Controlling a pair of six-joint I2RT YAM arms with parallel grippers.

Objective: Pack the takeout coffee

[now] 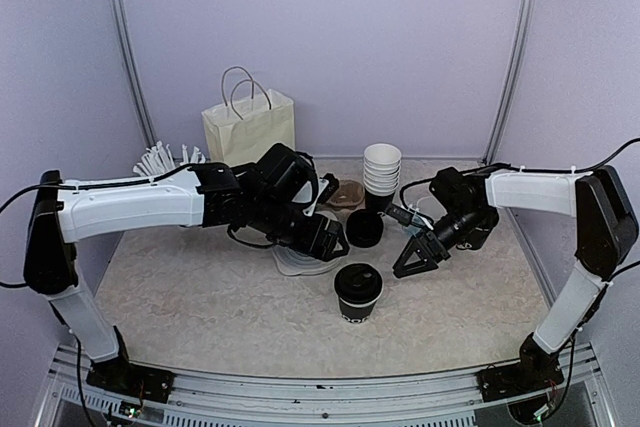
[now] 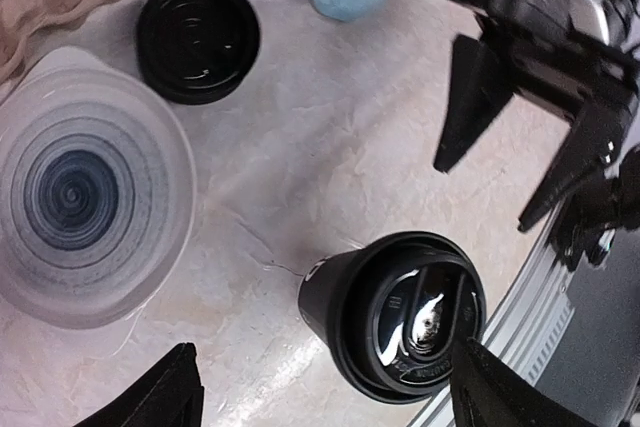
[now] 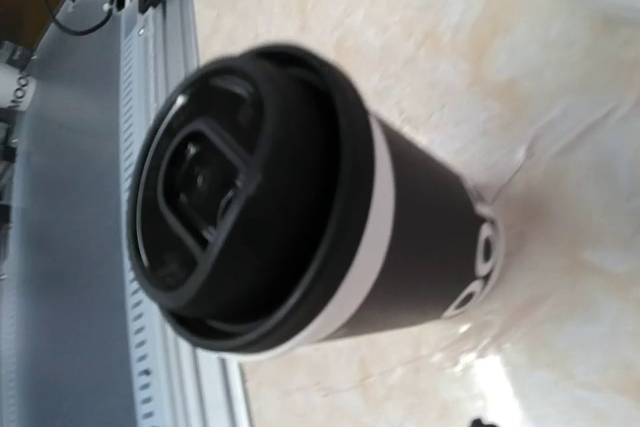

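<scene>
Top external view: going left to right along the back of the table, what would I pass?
Bunch of white sticks → cream paper bag → stack of white cups.

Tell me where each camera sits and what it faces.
Top external: high behind the bases, looking down on the table, left gripper and right gripper.
Left wrist: looks down at the takeout coffee; own fingers at the bottom edge.
Right wrist: close on that cup's lid; own fingers hardly show.
All three share the cup.
</scene>
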